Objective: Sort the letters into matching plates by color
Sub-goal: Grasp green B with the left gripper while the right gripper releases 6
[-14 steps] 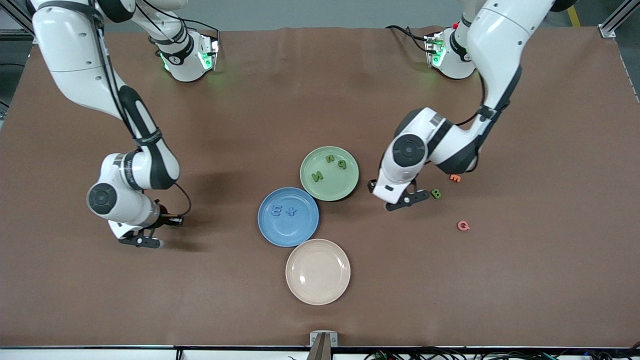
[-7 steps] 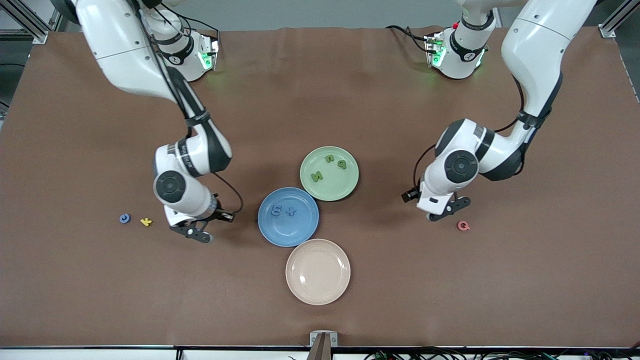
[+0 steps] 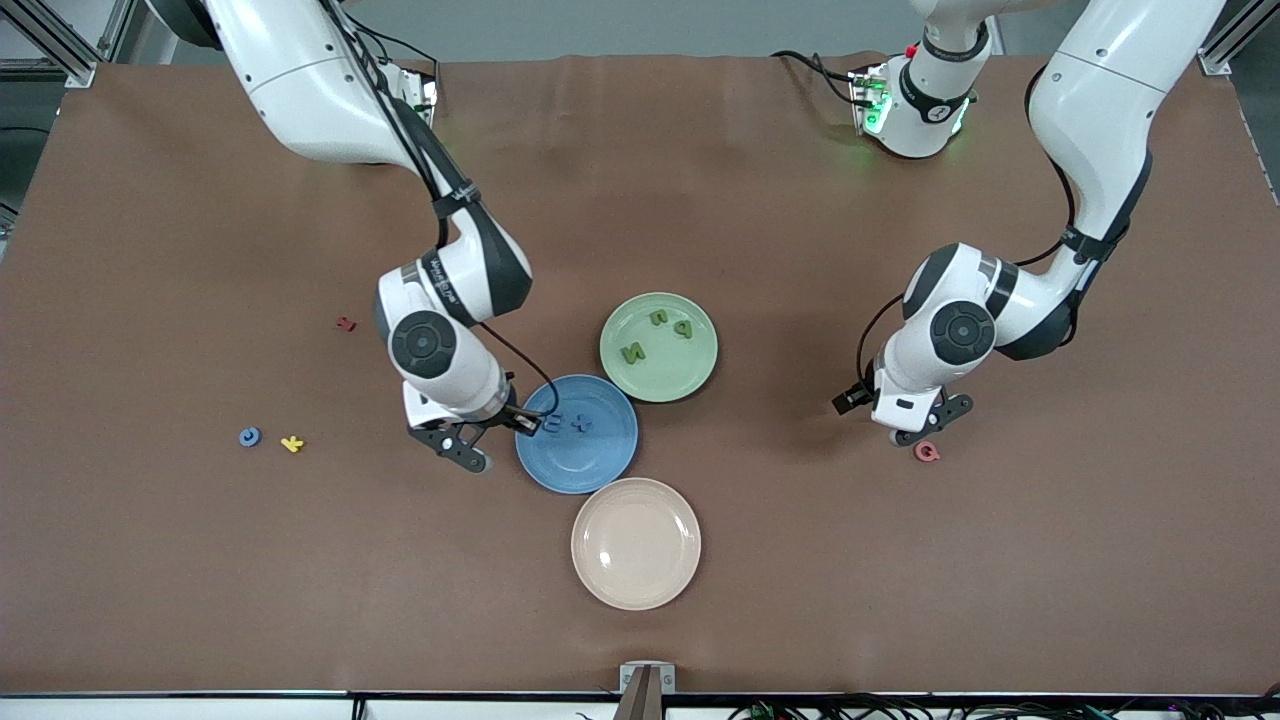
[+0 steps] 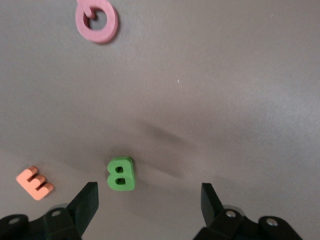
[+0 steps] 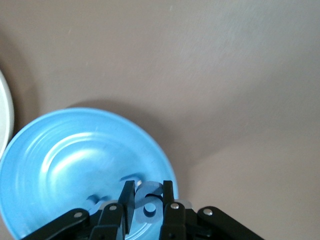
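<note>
- Jaws of the right gripper (image 5: 148, 200) are pressed together on a blue letter g (image 5: 148, 204), held over the blue plate (image 3: 600, 462) at the rim toward the right arm's end of the surface (image 3: 900, 600).
- Jaws of the left gripper (image 4: 149, 197) stand spread wide, hanging above the bare surface with nothing between them; the green B (image 4: 121, 174) lies just inside the gap near one finger, not touched.
- An orange E (image 4: 34, 182) lies beside the green B, and a pink Q (image 3: 927, 452) lies on the surface just by the left gripper's black fingers in the front view.
- Blue plate holds a blue E (image 3: 553, 424) and a blue x (image 3: 581, 423) side by side, both partly close under the right gripper.
- Green plate (image 3: 690, 375) touches the blue plate's rim, farther from the front camera; in it lie a green N (image 3: 633, 352), a green n (image 3: 658, 319) and a green p (image 3: 684, 328).
- Cream plate (image 3: 636, 543) sits nearest the front camera, its rim meeting the blue plate's.
- Toward the right arm's end of the surface lie a blue c (image 3: 249, 437) and a yellow k (image 3: 291, 443) close together, with a small dark red letter (image 3: 346, 324) farther from the front camera.
</note>
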